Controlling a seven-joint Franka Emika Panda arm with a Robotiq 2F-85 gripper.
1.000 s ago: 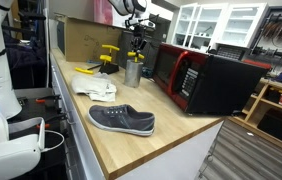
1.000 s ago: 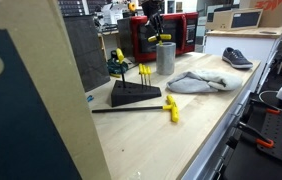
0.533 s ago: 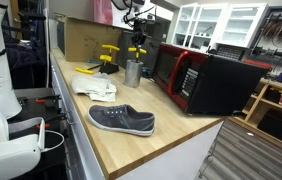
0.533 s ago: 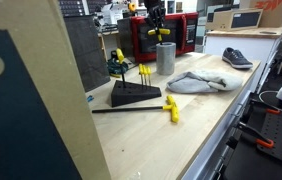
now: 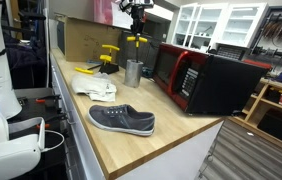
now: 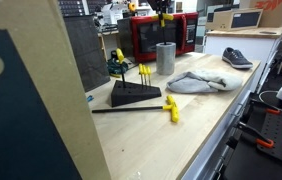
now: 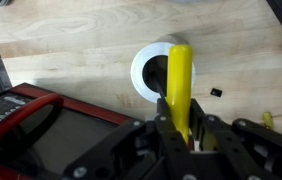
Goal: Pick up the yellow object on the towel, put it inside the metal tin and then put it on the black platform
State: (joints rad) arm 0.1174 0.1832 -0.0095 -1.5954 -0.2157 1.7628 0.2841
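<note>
My gripper (image 7: pixel 181 125) is shut on a long yellow object (image 7: pixel 180 85) and holds it upright, its handle above the open metal tin (image 7: pixel 146 70) and its thin dark shaft still reaching into it. In both exterior views the gripper (image 5: pixel 135 28) (image 6: pixel 164 12) hangs high over the tin (image 5: pixel 133 72) (image 6: pixel 165 58), with the yellow object (image 5: pixel 135 41) (image 6: pixel 166 21) dangling from it. The crumpled white towel (image 5: pixel 93 82) (image 6: pixel 196 82) lies beside the tin. The black platform (image 6: pixel 134 95) with yellow pegs stands further along the table.
A red-and-black microwave (image 5: pixel 201 78) stands just behind the tin. A grey shoe (image 5: pixel 121 120) lies near the table's front edge. A cardboard box (image 5: pixel 81 40) stands against the wall. Another yellow piece (image 6: pixel 171 110) and a black rod (image 6: pixel 126 109) lie by the platform.
My gripper has risen straight up with the yellow object, from down at the tin's mouth to well above it. The tin, towel and platform have not moved.
</note>
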